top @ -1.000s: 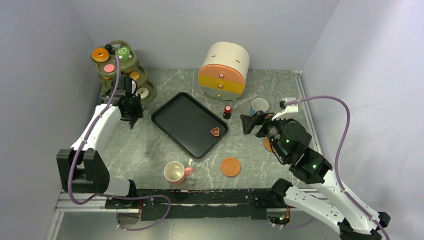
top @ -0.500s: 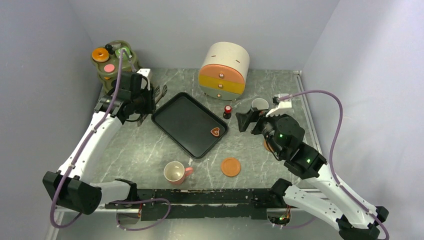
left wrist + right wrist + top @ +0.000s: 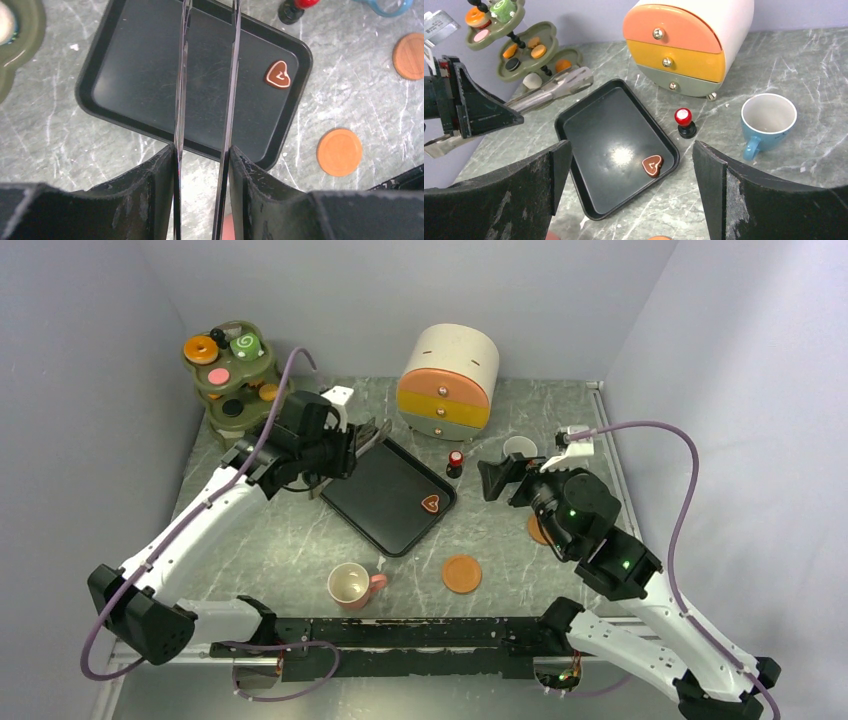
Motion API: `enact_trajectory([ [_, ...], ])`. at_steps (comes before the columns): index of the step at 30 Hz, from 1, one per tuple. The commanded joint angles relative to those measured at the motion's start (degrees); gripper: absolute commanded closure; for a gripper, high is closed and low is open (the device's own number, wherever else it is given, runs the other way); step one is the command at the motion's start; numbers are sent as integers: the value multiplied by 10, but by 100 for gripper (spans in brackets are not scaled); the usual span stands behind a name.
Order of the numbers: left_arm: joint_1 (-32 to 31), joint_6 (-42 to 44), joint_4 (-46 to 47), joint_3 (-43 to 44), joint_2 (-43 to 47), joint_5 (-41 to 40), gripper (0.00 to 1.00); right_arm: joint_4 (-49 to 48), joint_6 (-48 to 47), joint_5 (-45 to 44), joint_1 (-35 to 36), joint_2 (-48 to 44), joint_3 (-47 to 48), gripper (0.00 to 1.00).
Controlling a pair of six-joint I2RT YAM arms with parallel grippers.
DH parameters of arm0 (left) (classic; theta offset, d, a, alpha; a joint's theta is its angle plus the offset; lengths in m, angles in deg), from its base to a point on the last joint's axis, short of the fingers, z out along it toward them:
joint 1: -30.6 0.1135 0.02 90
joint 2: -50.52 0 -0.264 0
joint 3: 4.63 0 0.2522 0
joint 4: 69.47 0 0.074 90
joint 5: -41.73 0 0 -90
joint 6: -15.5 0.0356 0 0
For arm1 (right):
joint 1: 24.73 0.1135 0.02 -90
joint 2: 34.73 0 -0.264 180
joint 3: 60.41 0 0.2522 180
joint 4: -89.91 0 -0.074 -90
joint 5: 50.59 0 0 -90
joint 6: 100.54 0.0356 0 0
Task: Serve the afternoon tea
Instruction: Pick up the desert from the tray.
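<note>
Marbled grey table, boxed in by pale walls.
Rounded chest of drawers at the back, even light.

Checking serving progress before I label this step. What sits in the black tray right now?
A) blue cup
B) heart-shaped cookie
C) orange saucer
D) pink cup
B: a heart-shaped cookie lies alone near one corner of the black tray; the pink cup, the blue cup and an orange saucer all rest on the table outside it.
</note>
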Motion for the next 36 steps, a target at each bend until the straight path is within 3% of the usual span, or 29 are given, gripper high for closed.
enact_trajectory([
  [1,-44,-12,31,3,-16,-12,54,7,-11,-7,-3,5,20,6],
  [13,-200,-48,58,-7,-78,-78,53,7,-16,-10,-3,0,22,6],
  [36,-268,-65,69,-16,-188,-133,46,22,-18,-23,-3,-16,28,6],
])
